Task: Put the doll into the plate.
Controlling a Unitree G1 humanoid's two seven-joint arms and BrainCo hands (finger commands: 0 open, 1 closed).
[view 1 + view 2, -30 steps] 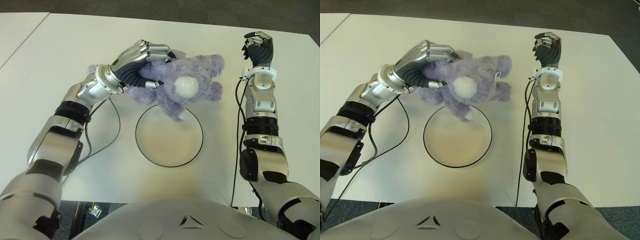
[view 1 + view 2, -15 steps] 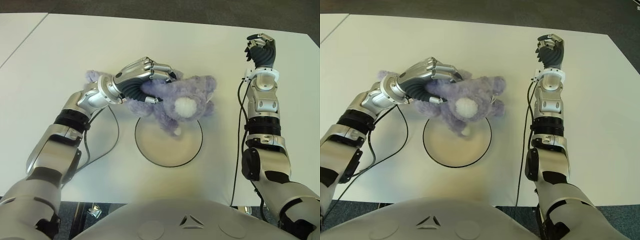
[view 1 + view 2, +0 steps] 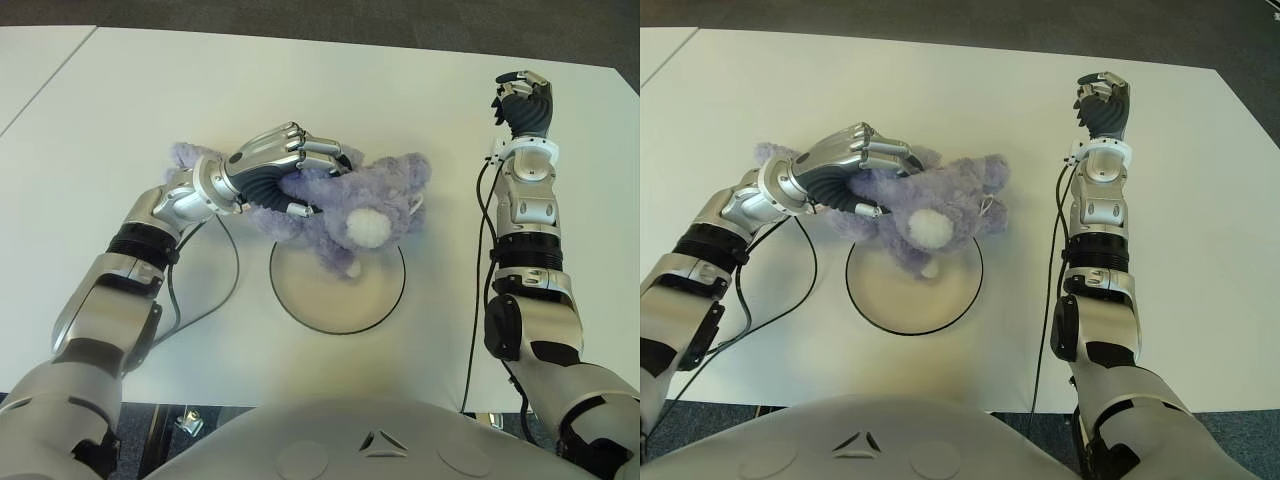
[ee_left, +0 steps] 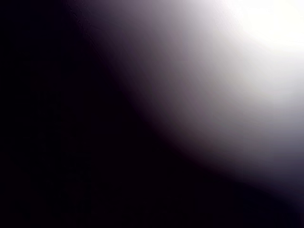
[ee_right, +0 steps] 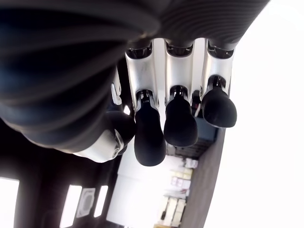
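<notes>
Eye views: the left hand (image 3: 268,172) has its fingers clamped on the purple doll (image 3: 345,208), held over the plate's (image 3: 385,310) far rim on the white surface (image 3: 120,90). Left wrist view shows only blur. Right wrist view: the right hand (image 5: 161,114) has its fingers curled, holding nothing

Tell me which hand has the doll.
The left hand, clamped on the purple doll above the plate; the right hand is curled, holding nothing.
</notes>
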